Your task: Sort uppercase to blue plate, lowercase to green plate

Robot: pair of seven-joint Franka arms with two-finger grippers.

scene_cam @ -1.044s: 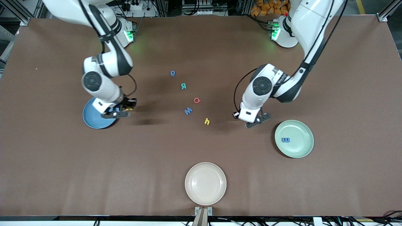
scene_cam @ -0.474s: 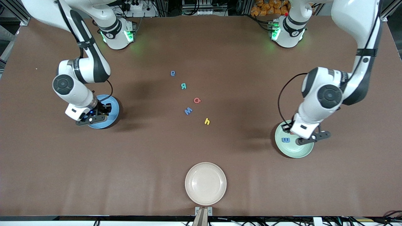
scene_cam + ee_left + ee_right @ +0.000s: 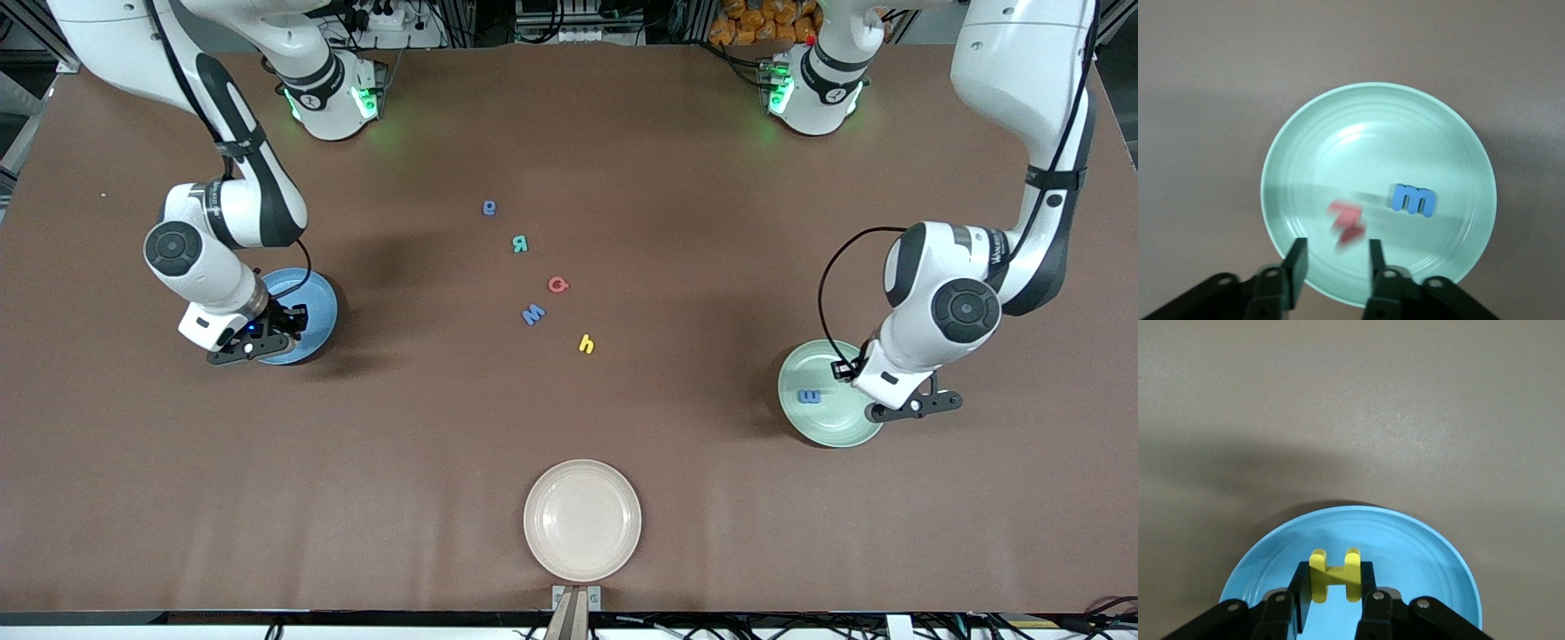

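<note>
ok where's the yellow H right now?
The yellow H is clamped between the right gripper fingers, just over the blue plate at the right arm's end of the table; the front view hides it under the wrist.

Two glossy white arms with dark grey joints, black cables, green-lit bases, black screw-studded fingers [image 3: 1298, 600].

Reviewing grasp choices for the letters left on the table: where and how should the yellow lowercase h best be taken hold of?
The yellow h lies flat on the table, apart from the blue M and red G. Probably best to come straight down from above and pinch across its long straight stem, the fingers outside its flat edges; nothing stands close enough to block them.
</note>
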